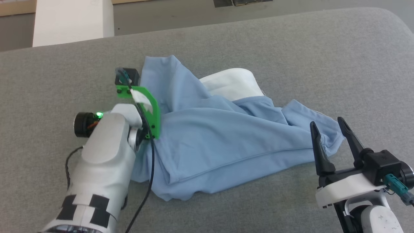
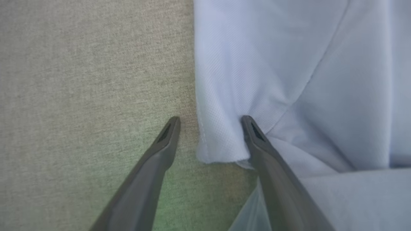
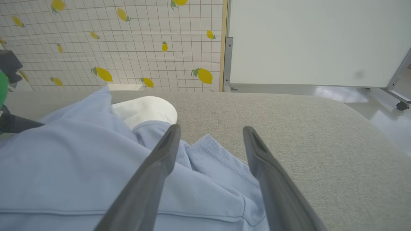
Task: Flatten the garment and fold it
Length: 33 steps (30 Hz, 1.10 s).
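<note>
Currently the garment (image 1: 220, 142) is left crumpled on the grey cushion (image 1: 291, 48), one hem edge lying between the parted fingers of the left gripper (image 2: 209, 119). The right gripper (image 1: 326, 120) is held open and empty over a corner, with a lemon-print wall (image 3: 128, 41) seen beyond it.

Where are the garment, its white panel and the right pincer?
garment (image 1: 220, 139), head view, middle of its blue body.
white panel (image 1: 231, 84), head view, centre of the white cloth.
right pincer (image 1: 327, 122), head view, midway between its open fingertips.
</note>
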Available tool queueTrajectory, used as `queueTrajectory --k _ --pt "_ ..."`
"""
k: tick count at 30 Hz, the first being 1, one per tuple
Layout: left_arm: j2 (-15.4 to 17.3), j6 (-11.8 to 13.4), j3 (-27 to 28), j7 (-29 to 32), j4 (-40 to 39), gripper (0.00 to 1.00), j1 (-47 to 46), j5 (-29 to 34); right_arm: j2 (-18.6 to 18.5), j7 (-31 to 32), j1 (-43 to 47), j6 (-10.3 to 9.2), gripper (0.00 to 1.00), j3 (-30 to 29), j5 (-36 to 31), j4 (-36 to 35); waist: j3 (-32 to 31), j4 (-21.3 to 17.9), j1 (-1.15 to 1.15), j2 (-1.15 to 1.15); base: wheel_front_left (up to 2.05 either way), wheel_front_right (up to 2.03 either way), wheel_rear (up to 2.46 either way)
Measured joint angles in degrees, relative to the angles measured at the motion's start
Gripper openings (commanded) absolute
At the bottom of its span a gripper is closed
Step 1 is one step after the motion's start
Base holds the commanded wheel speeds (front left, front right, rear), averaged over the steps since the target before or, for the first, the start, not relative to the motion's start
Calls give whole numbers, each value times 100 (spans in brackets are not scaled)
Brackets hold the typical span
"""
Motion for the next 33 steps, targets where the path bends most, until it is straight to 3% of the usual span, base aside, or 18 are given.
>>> queueTrajectory --k 1,2,8,15,24,28,29,30,31,33 --pt "7 -62 -1 108 -1 7 -45 -11 0 -1 -4 0 100 0 24 0 9 -15 0 0 0 0 0" --pt "8 -149 3 152 -26 0 -61 -60 -1 -7 -7 0 100 -10 38 1 15 -22 0 0 0 0 0" --pt "21 -101 238 -726 -582 0 391 -254 -1 -51 -10 0 100 -83 92 -24 -34 121 0 0 0 0 0" --pt "136 147 570 -1568 -2181 0 1865 -490 -1 9 23 0 100 -247 90 -69 -243 475 0 0 0 0 0" --pt "268 768 889 -1101 -4466 0 4319 -591 0 224 120 0 100 -321 96 -136 -542 968 0 0 0 0 0" --pt "252 817 789 -621 -5056 0 5048 -749 1 415 185 0 100 -361 102 -136 -649 1099 0 0 0 0 0" --pt "214 816 757 -492 -5172 18 5183 -853 0 468 189 0 100 -381 102 -136 -670 1122 0 0 0 0 0" --pt "182 816 721 -414 -5264 89 5287 -893 1 515 199 0 100 -400 102 -140 -689 1140 0 0 0 0 0" --pt "168 818 710 -406 -5316 100 5343 -902 0 552 212 0 100 -419 102 -140 -704 1152 0 0 0 0 0" --pt "162 833 725 -455 -5410 100 5393 -901 0 624 263 0 100 -459 102 -151 -732 1171 0 0 0 0 0"
